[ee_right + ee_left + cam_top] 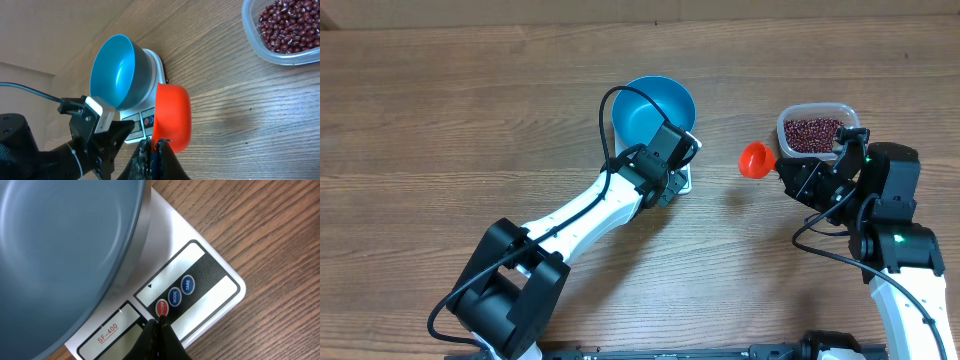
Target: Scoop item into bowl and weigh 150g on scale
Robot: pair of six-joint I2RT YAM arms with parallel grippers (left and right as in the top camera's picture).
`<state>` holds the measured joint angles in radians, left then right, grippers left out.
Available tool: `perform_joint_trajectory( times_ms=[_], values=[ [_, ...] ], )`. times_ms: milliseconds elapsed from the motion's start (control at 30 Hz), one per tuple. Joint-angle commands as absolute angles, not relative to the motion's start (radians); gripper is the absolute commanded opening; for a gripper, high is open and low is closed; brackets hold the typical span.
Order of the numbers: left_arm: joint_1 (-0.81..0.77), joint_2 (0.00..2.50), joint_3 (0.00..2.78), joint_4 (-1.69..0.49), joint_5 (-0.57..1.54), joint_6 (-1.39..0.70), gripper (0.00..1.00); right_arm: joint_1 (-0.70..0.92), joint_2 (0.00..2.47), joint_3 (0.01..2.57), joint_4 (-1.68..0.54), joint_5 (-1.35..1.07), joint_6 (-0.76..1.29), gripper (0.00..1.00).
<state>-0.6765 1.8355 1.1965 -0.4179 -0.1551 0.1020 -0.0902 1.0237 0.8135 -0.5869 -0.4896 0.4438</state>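
The blue bowl point(655, 108) stands on the white scale point(210, 287) and no beans show in it point(60, 245). My left gripper point(159, 325) is shut with nothing in it, and its joined tips touch the scale's red button point(162, 308). In the overhead view the left gripper point(672, 188) covers most of the scale point(684, 182). My right gripper point(154, 146) is shut on the handle of an orange scoop point(172, 116) point(755, 160), held between the bowl and the tub. The dark red beans point(812, 134) lie in a clear tub point(250, 35) at the right.
Bare wooden table lies all around. The two arm bases stand at the near edge, the left arm point(570, 215) reaching diagonally to the scale, and a black cable point(605, 125) loops over the bowl's left side. The right arm point(890, 215) rises beside the tub.
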Motion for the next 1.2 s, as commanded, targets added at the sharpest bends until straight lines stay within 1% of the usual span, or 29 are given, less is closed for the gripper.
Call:
perform_joint_trajectory(
  times_ms=[0, 1167],
  values=[
    [-0.675, 1.859, 1.195, -0.411, -0.168, 0.120, 0.04, -0.094, 1.010, 0.845, -0.583, -0.479, 0.423, 0.04],
    [-0.675, 1.922, 1.195, -0.370, -0.184, 0.124, 0.04, -0.094, 1.010, 0.845, -0.586, -0.479, 0.414, 0.04]
  ],
)
